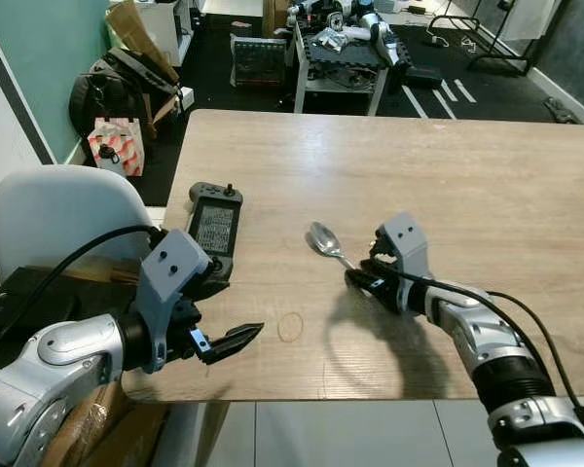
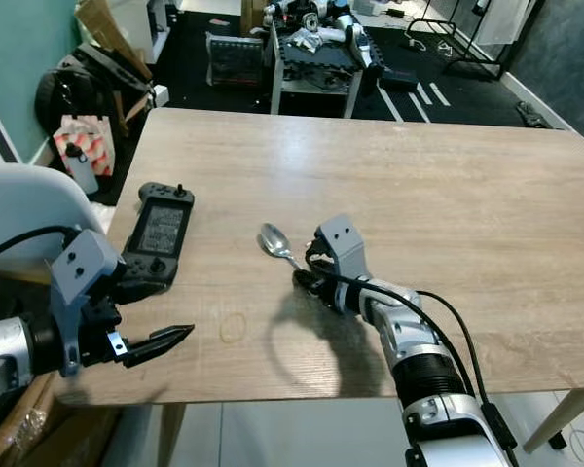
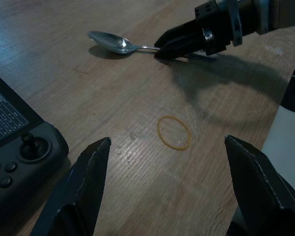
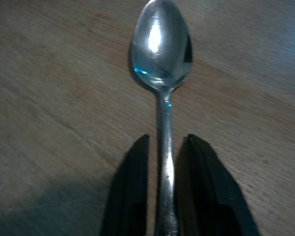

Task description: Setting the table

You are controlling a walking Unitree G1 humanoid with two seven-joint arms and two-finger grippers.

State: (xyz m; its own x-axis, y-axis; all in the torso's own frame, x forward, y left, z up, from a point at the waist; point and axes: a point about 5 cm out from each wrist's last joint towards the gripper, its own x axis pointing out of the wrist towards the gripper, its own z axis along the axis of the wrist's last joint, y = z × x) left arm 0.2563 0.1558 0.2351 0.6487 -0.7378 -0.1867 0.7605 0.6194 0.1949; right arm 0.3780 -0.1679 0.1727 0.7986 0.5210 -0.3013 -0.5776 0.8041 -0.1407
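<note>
Right gripper (image 1: 362, 276) low on the wooden table (image 1: 448, 175), black fingers (image 4: 132, 196) on either side of a spoon (image 1: 325, 241) handle, not yet clamped on it. Spoon flat on the wood, bowl up and pointing away from the wrist toward the far-left side, handle running back between the fingers. Left gripper (image 1: 232, 341) hovering over the near table edge, fingers (image 3: 83, 182) spread wide, holding nothing. Between the two, on the wood, a thin rubber band (image 3: 174, 132), apart from both. Just beyond the left gripper, a black handheld controller (image 1: 214, 227) with a screen, close to the left edge. White chair (image 1: 58, 209) back beside that edge.

Judging by the layout, table-setting barely begun: one spoon down, possibly at the point of placing or adjusting; no plate, fork, knife or cup laid out. Nearly all of the setting left to do.
</note>
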